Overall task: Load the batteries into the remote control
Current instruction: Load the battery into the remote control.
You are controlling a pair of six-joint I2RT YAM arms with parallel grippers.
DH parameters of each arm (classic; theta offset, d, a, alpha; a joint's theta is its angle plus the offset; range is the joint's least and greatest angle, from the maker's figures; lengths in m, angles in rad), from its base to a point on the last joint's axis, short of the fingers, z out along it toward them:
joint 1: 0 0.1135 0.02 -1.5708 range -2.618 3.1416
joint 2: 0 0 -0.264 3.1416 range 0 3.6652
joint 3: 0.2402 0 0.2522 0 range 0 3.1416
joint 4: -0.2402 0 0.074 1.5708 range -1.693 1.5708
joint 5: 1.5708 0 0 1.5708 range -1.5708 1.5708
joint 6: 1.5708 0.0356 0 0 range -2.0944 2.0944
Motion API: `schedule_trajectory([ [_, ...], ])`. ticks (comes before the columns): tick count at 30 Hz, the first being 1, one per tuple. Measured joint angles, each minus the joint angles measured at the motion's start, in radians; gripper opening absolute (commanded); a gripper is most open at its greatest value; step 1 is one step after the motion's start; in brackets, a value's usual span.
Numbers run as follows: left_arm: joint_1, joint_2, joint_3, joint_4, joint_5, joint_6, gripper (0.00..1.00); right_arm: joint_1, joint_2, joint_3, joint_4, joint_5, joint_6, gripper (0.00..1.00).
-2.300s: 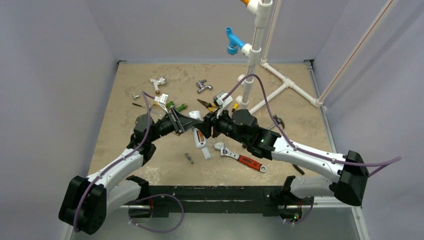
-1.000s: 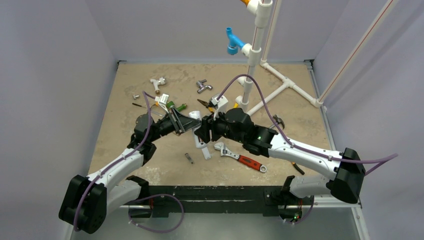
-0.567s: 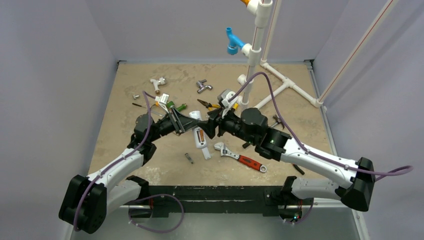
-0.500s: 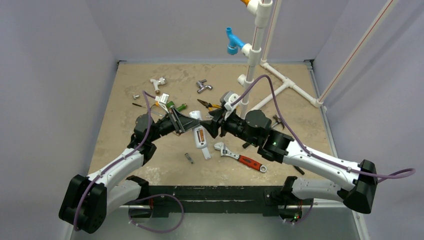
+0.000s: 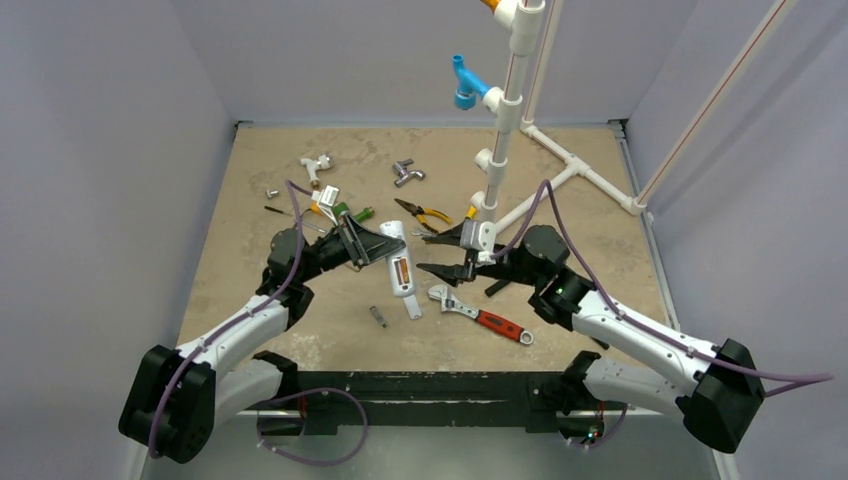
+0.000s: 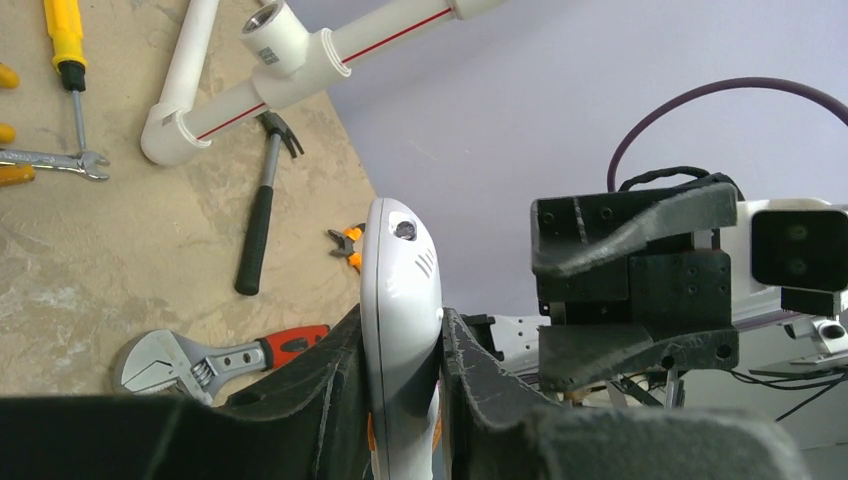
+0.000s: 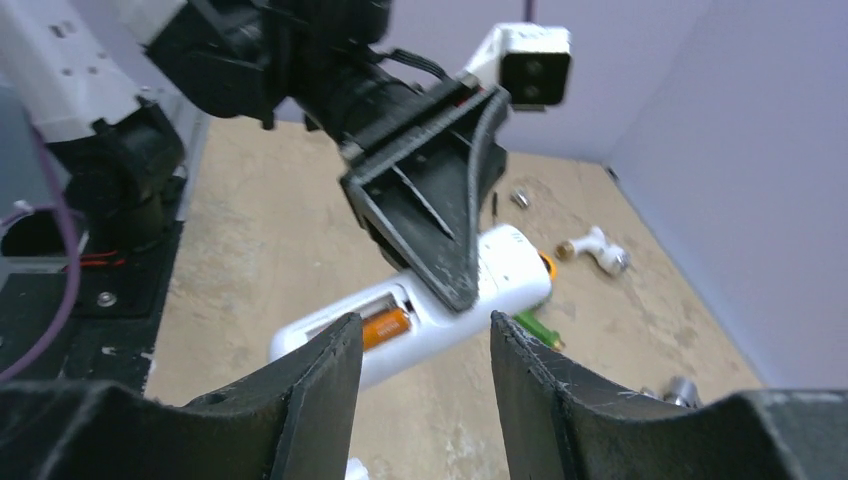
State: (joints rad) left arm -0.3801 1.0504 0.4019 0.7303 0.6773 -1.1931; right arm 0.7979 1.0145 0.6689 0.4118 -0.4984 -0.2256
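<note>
At frame centre the left gripper [image 6: 400, 385] clamps the white remote control [image 5: 401, 272]. Its open battery bay [image 7: 335, 322] holds an orange battery [image 7: 385, 325]. The right gripper [image 5: 441, 252] hovers just right of the remote, jaws apart and empty.

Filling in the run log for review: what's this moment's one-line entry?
left gripper: shut on white rectangular plastic remote control | orange cylindrical battery: one showing in remote's open back | right gripper: open, empty

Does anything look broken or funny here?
The remote control, pinched in the left gripper, has its back open, so an orange battery shows in the bare slot. It looks unfinished rather than broken.
</note>
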Motion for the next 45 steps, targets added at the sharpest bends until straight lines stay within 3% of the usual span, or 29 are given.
schedule_trajectory([
  [7,0.0,0.001,0.0,0.016,0.001,-0.001,0.0,0.0,0.076,0.0,0.119,-0.231,-0.045,0.44],
  [12,0.0,0.001,0.0,0.017,0.001,-0.001,0.0,0.0,0.144,0.005,0.127,-0.279,-0.071,0.43],
  [22,0.0,0.001,0.0,0.017,0.003,-0.001,0.0,0.0,0.167,0.006,0.151,-0.277,-0.09,0.4],
  [31,0.0,0.001,0.0,0.017,0.004,-0.001,0.0,0.0,0.206,0.025,0.166,-0.269,-0.093,0.31],
  [45,0.0,0.001,0.0,0.017,0.004,-0.001,0.0,0.0,0.238,0.034,0.167,-0.252,-0.098,0.29],
])
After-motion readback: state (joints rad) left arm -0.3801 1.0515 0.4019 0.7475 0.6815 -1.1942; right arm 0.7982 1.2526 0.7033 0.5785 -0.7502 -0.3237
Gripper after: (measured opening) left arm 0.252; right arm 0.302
